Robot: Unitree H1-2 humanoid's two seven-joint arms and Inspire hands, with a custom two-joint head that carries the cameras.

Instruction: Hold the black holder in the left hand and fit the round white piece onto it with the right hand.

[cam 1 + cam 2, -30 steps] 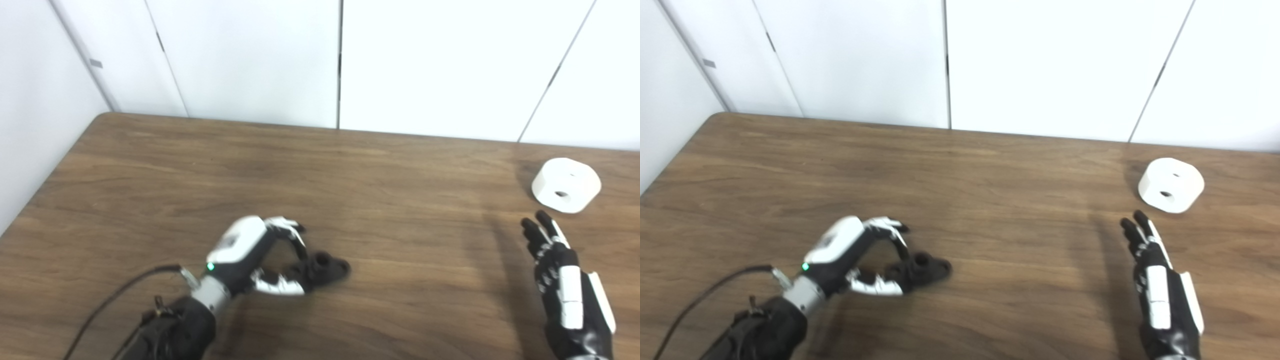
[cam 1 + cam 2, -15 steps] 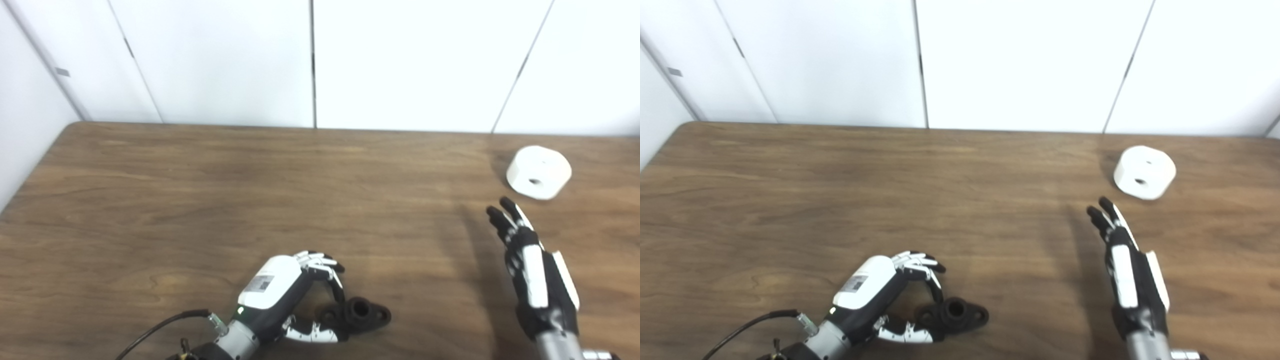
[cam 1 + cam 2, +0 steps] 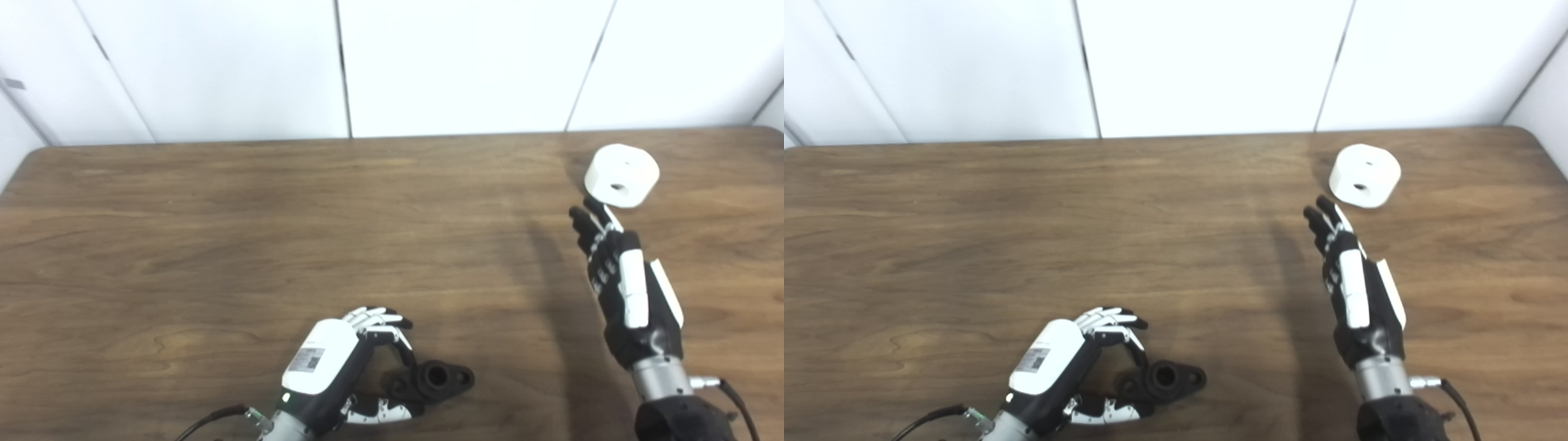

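Down front, the left hand [image 3: 334, 367] curls fingers and thumb around one end of the black holder [image 3: 432, 381], a lobed piece with a round bore, flat on the desk [image 3: 245, 233]. Further out, the right hand [image 3: 625, 278] is released, fingers straight, tips just short of the round white piece [image 3: 621, 176]. Woodgrain top, white panelled wall [image 3: 453, 61] behind.

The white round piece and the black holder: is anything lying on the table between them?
Nothing lies there: only bare table between white round piece and black holder, in both views.
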